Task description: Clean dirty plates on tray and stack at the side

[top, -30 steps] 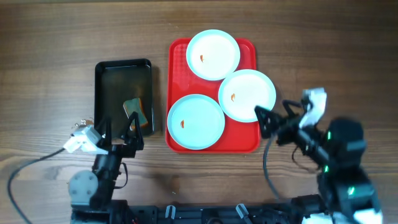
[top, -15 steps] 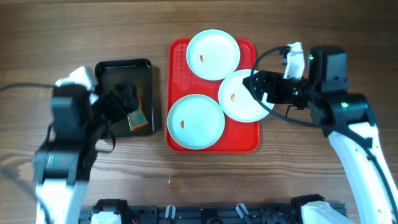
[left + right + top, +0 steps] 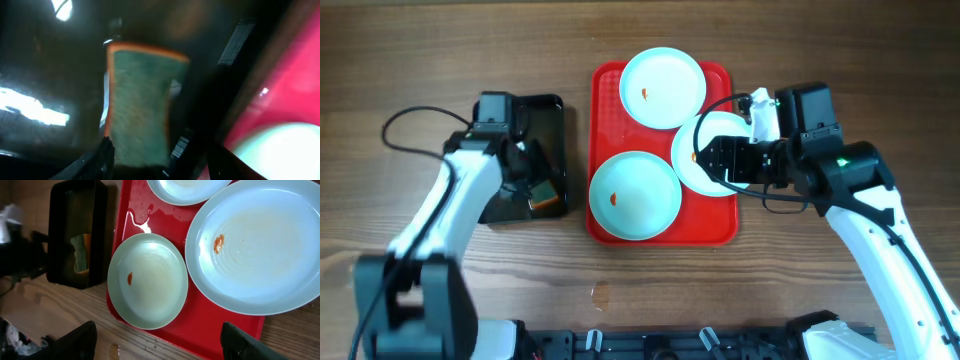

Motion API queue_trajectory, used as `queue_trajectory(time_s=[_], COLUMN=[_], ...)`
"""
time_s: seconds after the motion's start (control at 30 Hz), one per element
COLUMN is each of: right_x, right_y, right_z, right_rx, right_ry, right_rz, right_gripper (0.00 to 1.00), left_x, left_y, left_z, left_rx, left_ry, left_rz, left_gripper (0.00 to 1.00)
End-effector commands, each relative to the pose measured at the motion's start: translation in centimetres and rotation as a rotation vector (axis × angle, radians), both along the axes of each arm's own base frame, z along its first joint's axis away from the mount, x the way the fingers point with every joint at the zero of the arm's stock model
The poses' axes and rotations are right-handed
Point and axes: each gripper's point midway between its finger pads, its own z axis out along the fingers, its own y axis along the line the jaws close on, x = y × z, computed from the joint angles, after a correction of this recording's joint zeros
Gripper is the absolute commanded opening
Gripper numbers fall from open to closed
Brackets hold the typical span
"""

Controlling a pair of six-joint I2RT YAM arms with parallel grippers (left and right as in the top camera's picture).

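Observation:
Three pale aqua-white plates lie on the red tray (image 3: 605,110): one at the back (image 3: 663,88), one front left (image 3: 635,195), and one at the right (image 3: 705,125) that overlaps the back one's edge. Each has a small orange-red smear. My right gripper (image 3: 710,162) hovers over the right plate, open and empty. In the right wrist view its fingers (image 3: 75,340) are spread wide above the tray (image 3: 200,325), with the right plate (image 3: 255,245) and front-left plate (image 3: 147,280) below. My left gripper (image 3: 525,168) is open over the sponge (image 3: 140,105).
A black tray (image 3: 548,120) with dark liquid stands left of the red tray and holds the green, orange-edged sponge (image 3: 542,190). It also shows in the right wrist view (image 3: 75,210). Bare wooden table (image 3: 840,60) surrounds both trays.
My left arm has swung in over the black tray and lowered to the sponge. My right gripper has moved left from the tray's right edge to above the right plate.

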Motion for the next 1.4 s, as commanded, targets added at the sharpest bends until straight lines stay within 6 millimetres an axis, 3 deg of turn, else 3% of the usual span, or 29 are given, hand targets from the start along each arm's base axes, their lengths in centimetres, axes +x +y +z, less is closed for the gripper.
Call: queue_trajectory(time_s=[0.0,0.07,0.13,0.2,0.23,0.27,0.4,0.57,0.73,0.83,1.0,1.1,1.23,1.37], right_x=[0.6,0.6,0.7,0.7,0.7,0.7,0.7,0.7,0.7,0.7,0.7,0.7,0.6,0.6], right_y=[-0.1,-0.1,-0.1,-0.1,-0.1,-0.1,-0.1,-0.1,-0.1,-0.1,-0.1,-0.1,-0.1,-0.1], right_z=[0.4,0.4,0.5,0.5,0.5,0.5,0.5,0.5,0.5,0.5,0.5,0.5,0.4,0.4], right_rx=[-0.02,-0.019,-0.019,-0.016,-0.014,-0.012,-0.011,-0.011,-0.012,-0.011,-0.011,-0.012,-0.013,-0.013], right_ry=[-0.027,-0.029,-0.03,-0.026,-0.023,-0.022,-0.025,-0.026,-0.024,-0.024,-0.024,-0.021,-0.018,-0.017], right_rz=[-0.001,-0.001,-0.002,-0.009,-0.013,-0.016,-0.015,-0.016,-0.016,-0.016,-0.016,-0.016,-0.016,-0.016], right_gripper=[0.79,0.79,0.79,0.8,0.8,0.8,0.8,0.8,0.8,0.8,0.81,0.8,0.8,0.8], left_x=[0.4,0.7,0.6,0.5,0.5,0.6,1.3,2.1,1.6,1.2,1.6,1.6,1.3,0.7], left_y=[1.1,0.7,0.4,0.0,0.0,-0.1,0.0,0.3,1.6,1.6,1.6,1.6,1.6,1.2], left_z=[-2.8,-4.1,-5.1,-5.8,-5.8,-5.8,-4.1,-0.1,0.7,-0.5,-3.0,-4.1,-4.9,-4.7], left_rx=[0.066,0.069,0.071,0.074,0.073,0.069,0.072,0.106,0.178,0.178,0.178,0.177,0.179,0.16], left_ry=[0.056,0.068,0.089,0.104,0.102,0.1,0.057,-0.026,-0.031,-0.015,-0.024,-0.025,0.0,0.022], left_rz=[0.039,-0.003,-0.017,-0.029,-0.029,-0.029,-0.055,-0.135,-0.127,-0.127,-0.127,-0.126,-0.138,-0.176], left_gripper=[0.66,0.68,0.64,0.36,0.15,0.04,0.04,0.06,0.51,0.57,0.51,0.26,0.08,0.04])
